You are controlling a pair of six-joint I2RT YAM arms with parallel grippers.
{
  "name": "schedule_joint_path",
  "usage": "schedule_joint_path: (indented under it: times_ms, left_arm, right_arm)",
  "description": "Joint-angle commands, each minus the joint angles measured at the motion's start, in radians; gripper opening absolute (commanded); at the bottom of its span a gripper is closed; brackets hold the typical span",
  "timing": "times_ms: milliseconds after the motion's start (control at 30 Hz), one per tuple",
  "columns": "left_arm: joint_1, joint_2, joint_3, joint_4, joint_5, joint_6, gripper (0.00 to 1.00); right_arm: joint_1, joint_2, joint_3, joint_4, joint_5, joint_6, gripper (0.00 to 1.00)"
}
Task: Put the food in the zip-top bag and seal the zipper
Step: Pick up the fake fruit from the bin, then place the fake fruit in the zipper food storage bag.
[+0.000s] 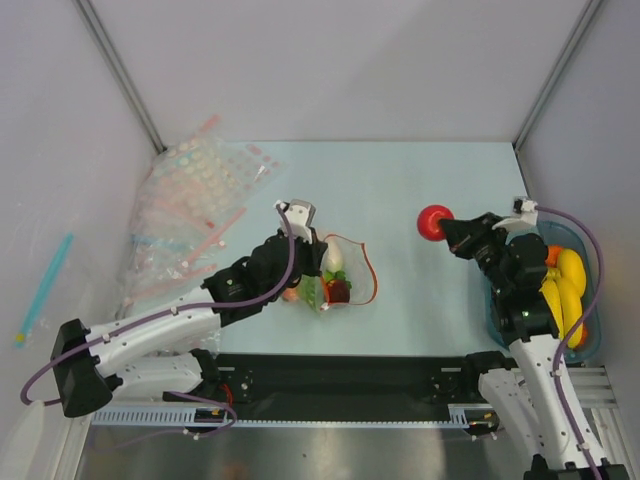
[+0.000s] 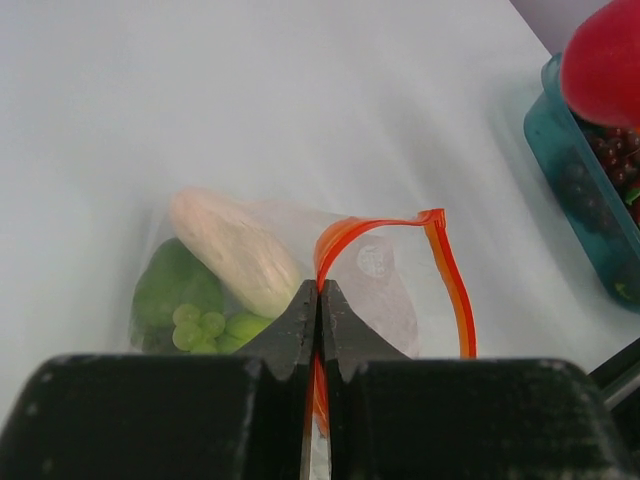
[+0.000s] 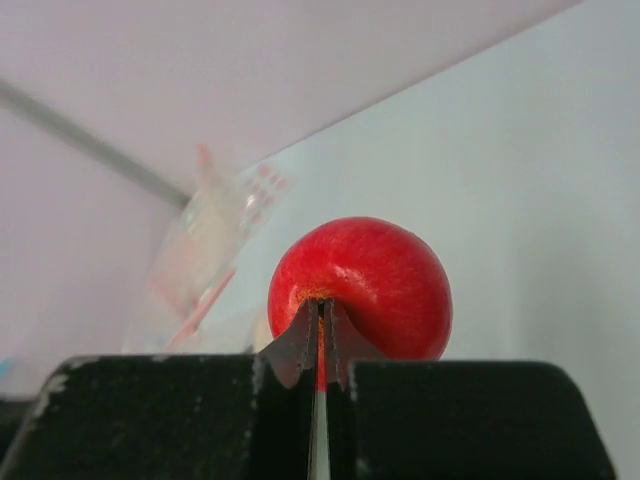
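Two claws closed | left gripper (image 2: 320, 292) pinches zipper (image 2: 441, 262) of zip-top bag (image 2: 385, 300) on table (image 1: 420, 180), radish (image 2: 235, 250) inside; film seems soft, slippery, strip gives firmer hold | right of bag, well apart: right gripper (image 3: 320, 306) clamps red fruit (image 3: 372, 280), likely light, hard, smooth.

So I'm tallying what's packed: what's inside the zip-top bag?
A white radish, green pieces and a dark red piece show through the zip-top bag; anything beneath them is hidden.

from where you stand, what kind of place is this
Likely a robot test booth: plain white walls box in the table, two arms are bolted at its edge, and the food is toy fruit.
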Motion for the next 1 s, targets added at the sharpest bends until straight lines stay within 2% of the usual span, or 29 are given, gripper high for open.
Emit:
schedule_joint_path:
  times_ms: [0,133,367,767,967]
  left_arm:
    - [0.019,0.024,0.057,-0.005,-0.01,-0.018,0.06]
    - [0.039,0.043,0.06,-0.011,0.001,-0.023,0.05]
    - [0.039,0.024,0.054,-0.003,0.016,-0.023,0.04]
    - [0.039,-0.101,0.027,0.018,0.096,-0.029,0.0]
    - [0.037,-0.128,-0.001,0.092,0.284,-0.035,0.0]
  right_arm:
    - [0.119,0.001,-0.004,0.151,-0.091,-0.09,0.0]
    - [0.338,0.031,0.001,0.225,-0.097,-0.156,0.0]
    - [0.606,0.075,0.006,0.288,-0.062,-0.301,0.0]
    - [0.786,0.308,0.044,0.329,0.055,-0.391,0.0]
    - [0.825,0.387,0.041,0.375,0.138,-0.42,0.0]
